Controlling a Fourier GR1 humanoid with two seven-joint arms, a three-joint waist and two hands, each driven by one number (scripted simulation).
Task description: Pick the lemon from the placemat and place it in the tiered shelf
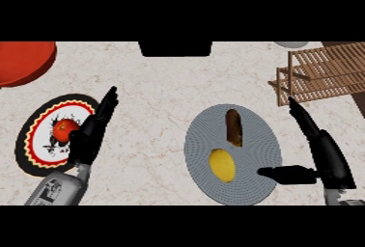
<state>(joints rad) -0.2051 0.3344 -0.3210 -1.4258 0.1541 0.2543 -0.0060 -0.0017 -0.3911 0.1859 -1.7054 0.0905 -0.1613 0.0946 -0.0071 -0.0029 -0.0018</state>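
The lemon (221,165) lies on the near part of the grey placemat (202,130), beside a brown roll (234,127). The right hand (321,155) waits just right of it, spread wide and holding nothing, thumb toward the fruit for grasping. The wooden shelf (324,72) stands far right. The left hand (91,129) rests open.

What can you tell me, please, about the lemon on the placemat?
The lemon is plain yellow, smooth and oval, lying lengthwise on the lower half of the round grey placemat, just below a brown oblong item. Nothing holds it: the right robot hand is open beside it, its thumb pointing toward the lemon without touching.
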